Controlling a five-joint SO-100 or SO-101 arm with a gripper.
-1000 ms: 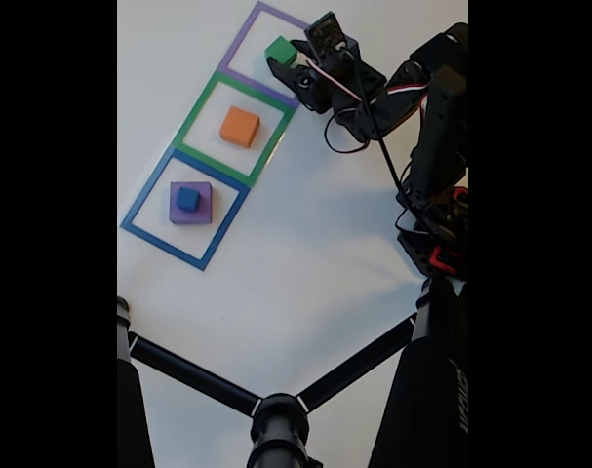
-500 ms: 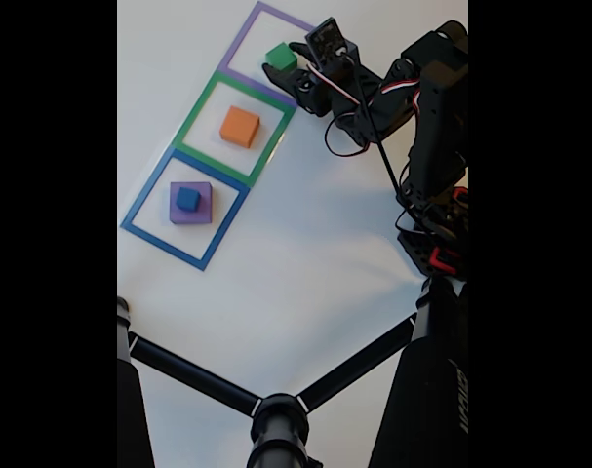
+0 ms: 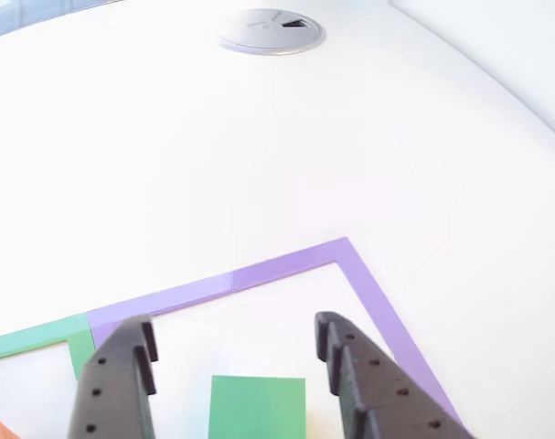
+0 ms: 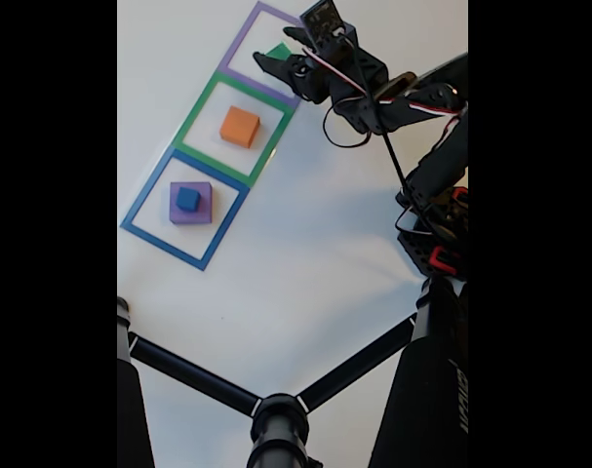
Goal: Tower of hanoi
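While the gripper hovers over the purple square outline at the far end of a white desk, its two dark fingers stand released, spread wide to either side of the green block without touching it. Seen from the other view, the green block sits between the fingers, nearer the right one, with bare desk visible on both sides. From the fixed view, the arm covers most of that block, leaving one green corner showing. Judging from this, the main risk is an off-centre closing: the nearer finger could meet the block first and push or twist it, so that it slides out of the outline or is caught by a corner and slips when lifted. Closing too high could also pinch just the top edge. All four blocks are matte and square, graded in size. The orange block lies alone inside the green square outline. The flat purple block, the largest, lies inside the blue square outline, with the small blue cube resting on top of it. A round grey cable port is set into the desk beyond the gripper.
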